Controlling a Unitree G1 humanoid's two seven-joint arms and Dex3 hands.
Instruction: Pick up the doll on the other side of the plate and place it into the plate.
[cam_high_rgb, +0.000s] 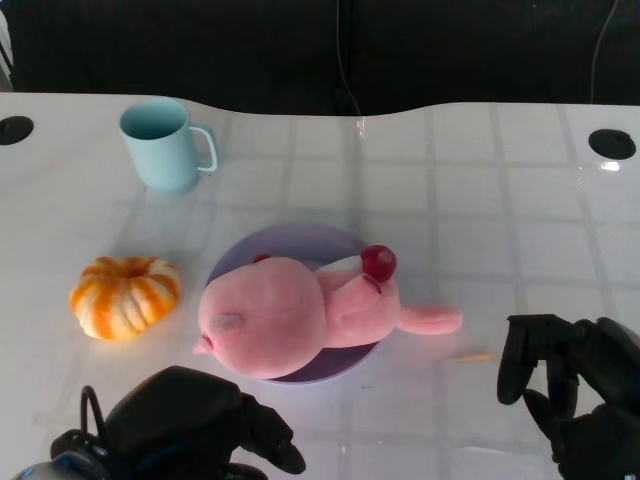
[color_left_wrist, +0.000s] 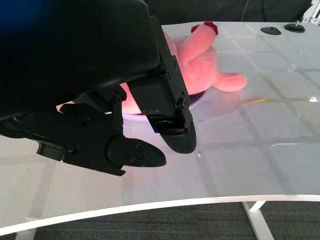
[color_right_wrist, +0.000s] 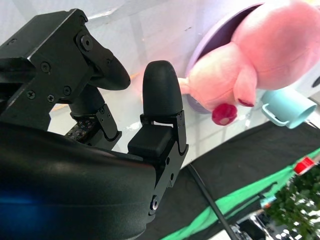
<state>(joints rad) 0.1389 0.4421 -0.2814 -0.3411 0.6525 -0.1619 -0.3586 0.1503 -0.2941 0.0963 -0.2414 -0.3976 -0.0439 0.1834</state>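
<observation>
Head view, doll (cam_high_rgb: 300, 315) on plate (cam_high_rgb: 300, 245), hands apart

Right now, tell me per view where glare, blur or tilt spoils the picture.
Head view: sharp, with glare streaks on the glossy white table near the far edge. Left wrist view: the left robot hand fills much of the frame, its upper part blurred. Right wrist view: rotated, the pink pig doll looks soft.
</observation>
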